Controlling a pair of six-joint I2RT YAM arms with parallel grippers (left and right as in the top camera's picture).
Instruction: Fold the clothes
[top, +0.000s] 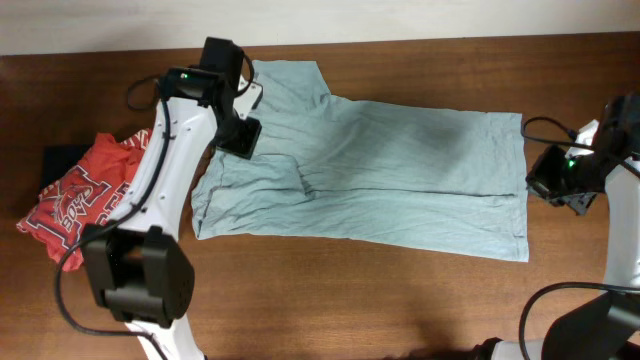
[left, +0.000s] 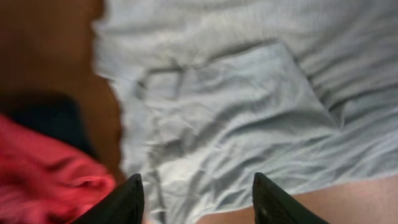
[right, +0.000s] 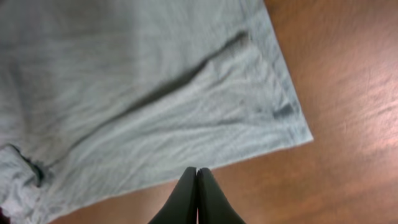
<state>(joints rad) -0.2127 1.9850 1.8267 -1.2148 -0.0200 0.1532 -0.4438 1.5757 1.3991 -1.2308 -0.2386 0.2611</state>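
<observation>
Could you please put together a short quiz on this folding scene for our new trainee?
1. True or false: the right gripper is shut on the hem of the grey-teal T-shirt.
2. Which garment lies on the table to the left of the T-shirt in the overhead view? A. a red printed shirt B. a yellow towel C. a striped sock
3. Are the left gripper fingers apart or together?
Key: 1. False: it is shut but empty, beside the cloth. 2. A. 3. Apart, with nothing between them.
</observation>
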